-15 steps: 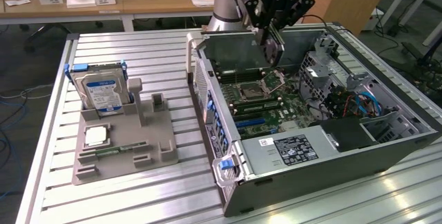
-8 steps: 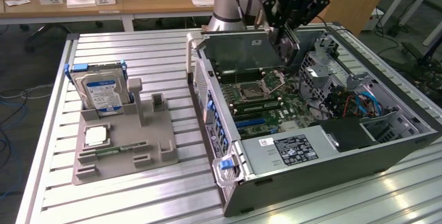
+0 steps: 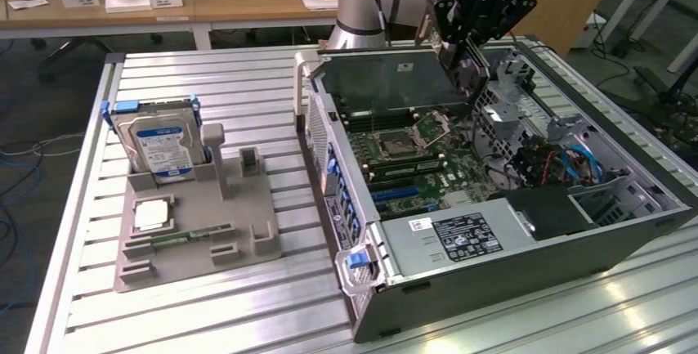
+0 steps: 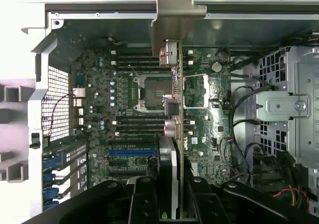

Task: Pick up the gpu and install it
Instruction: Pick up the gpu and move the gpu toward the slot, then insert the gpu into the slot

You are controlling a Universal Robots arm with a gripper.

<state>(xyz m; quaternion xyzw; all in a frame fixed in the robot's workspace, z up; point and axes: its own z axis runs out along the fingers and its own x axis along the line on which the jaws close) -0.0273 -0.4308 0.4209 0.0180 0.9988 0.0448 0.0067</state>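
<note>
Exterior view: gripper (image 3: 472, 53), fingers clamped on the graphics card (image 3: 393, 76); card held upright over the open computer case (image 3: 469, 293).
Wrist view: graphics card (image 4: 173, 154) edge-on above the case's motherboard (image 4: 129, 99), pinched between fingers (image 4: 144, 201).

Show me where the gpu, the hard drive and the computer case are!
gpu (image 3: 393, 80), exterior view, on its flat dark face.
hard drive (image 3: 162, 148), exterior view, on its blue-white label.
computer case (image 3: 491, 276), exterior view, on its dark outer wall.
</note>
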